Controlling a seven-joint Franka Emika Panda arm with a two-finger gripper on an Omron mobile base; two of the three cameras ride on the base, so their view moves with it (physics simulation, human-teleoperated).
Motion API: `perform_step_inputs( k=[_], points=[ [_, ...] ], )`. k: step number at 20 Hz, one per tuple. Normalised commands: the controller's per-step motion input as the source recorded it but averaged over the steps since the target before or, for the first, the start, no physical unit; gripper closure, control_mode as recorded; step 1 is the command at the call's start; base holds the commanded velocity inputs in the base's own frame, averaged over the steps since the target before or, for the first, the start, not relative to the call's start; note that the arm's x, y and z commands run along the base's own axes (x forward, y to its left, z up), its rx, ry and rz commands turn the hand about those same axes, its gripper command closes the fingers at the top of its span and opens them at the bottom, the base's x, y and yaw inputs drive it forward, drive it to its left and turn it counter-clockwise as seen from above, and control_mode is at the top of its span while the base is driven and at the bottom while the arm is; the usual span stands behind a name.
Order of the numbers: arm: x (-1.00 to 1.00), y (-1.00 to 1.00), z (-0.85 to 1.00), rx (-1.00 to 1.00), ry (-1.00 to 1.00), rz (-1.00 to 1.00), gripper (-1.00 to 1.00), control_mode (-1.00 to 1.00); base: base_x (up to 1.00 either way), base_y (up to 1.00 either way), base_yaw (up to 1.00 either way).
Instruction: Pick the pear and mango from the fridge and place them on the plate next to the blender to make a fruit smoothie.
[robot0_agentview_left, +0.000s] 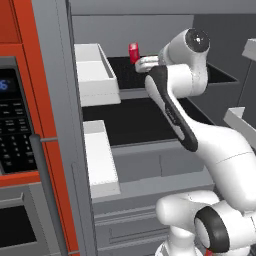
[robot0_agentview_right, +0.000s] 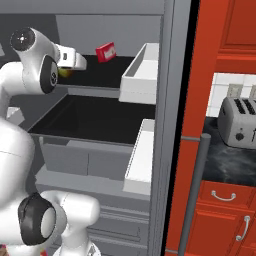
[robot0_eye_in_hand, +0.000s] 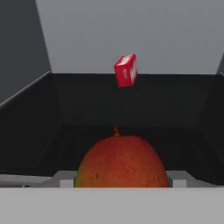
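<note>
Mango (robot0_eye_in_hand: 121, 162) fills lower centre, hiding the fingers; grip cannot be told. Best withdraw slowly, clear of the fridge shelf (robot0_eye_in_hand: 131, 94).

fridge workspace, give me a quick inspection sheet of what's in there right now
surface: black upper shelf of the open fridge, with a second black shelf below it
job's things: mango close in front of the hand camera, red-orange side facing it; a sliver of it shows at the hand in the right base view
clutter: red carton, tilted, at the back of the upper shelf; white door bins
grippers: gripper reached into the upper shelf at the mango; fingertips hidden, grip not confirmed
cables: nothing seen
surroundings: black and grey oven with keypad on one side, toaster on a dark counter on the other
</note>
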Motion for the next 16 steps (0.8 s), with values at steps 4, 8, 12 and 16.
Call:
perform_step_inputs(
  k=[4,8,12,16],
  points=[
    [-1.0,-0.33,-0.15,0.0,0.0,0.0,1.0,-1.0,0.0,0.0,0.0],
    [-1.0,-0.11,-0.36,0.0,0.0,0.0,1.0,-1.0,0.0,0.0,0.0],
    [-1.0,-0.01,-0.59,-0.04,0.0,0.0,1.0,-1.0,0.0,0.0,0.0],
    [-1.0,0.0,-0.87,-0.12,0.0,0.0,1.0,-1.0,0.0,0.0,0.0]
  ],
)
